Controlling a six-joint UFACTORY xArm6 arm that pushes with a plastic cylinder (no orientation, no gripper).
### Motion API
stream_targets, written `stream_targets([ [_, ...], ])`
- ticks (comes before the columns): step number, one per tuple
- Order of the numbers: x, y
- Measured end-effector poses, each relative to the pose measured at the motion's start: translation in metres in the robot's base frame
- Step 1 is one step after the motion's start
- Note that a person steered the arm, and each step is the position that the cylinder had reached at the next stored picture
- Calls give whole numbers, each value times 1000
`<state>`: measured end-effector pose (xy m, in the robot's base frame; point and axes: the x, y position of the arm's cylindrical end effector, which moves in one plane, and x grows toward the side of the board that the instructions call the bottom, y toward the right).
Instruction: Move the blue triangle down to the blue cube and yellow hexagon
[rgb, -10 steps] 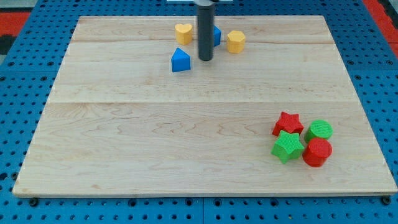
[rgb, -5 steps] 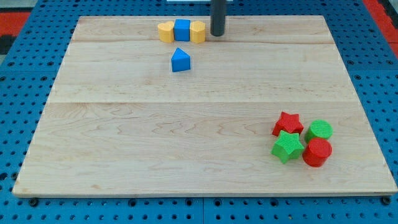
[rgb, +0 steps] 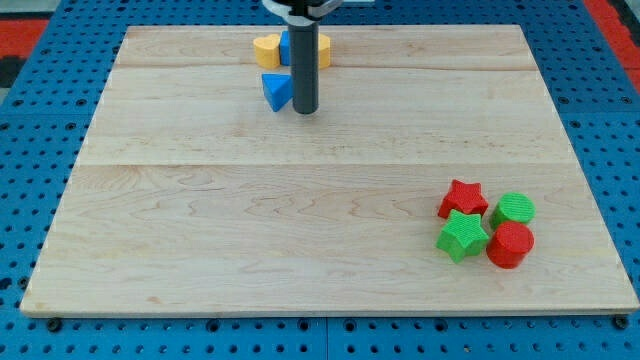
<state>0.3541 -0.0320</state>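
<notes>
The blue triangle (rgb: 276, 90) lies near the top of the wooden board (rgb: 300, 220), left of centre. My tip (rgb: 305, 110) rests right against its right side. Just above, at the board's top edge, a yellow block (rgb: 266, 49) sits left of the rod. A blue cube (rgb: 285, 45) and a yellow hexagon (rgb: 324, 50) show partly on either side of the rod, mostly hidden by it.
At the lower right a cluster holds a red star (rgb: 462, 198), a green star (rgb: 461, 236), a green cylinder (rgb: 514, 210) and a red cylinder (rgb: 511, 245). A blue pegboard (rgb: 40, 200) surrounds the board.
My tip has moved from the right of the top row down and left to the blue triangle's right side. The triangle has shifted slightly left and turned.
</notes>
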Motion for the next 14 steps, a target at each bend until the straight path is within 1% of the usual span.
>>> stream_targets([
  [1,-29,-56],
  [3,-75,-33],
  [4,-69,-22],
  [5,-17,-37],
  [6,-40,-68],
  [7,-54,-63],
  [8,-50,-99],
  [9,-72,-120],
  [10,-86,-59],
  [11,-86,-29],
  [12,-86,-32],
  [13,-53,-60],
  [14,-18,-32],
])
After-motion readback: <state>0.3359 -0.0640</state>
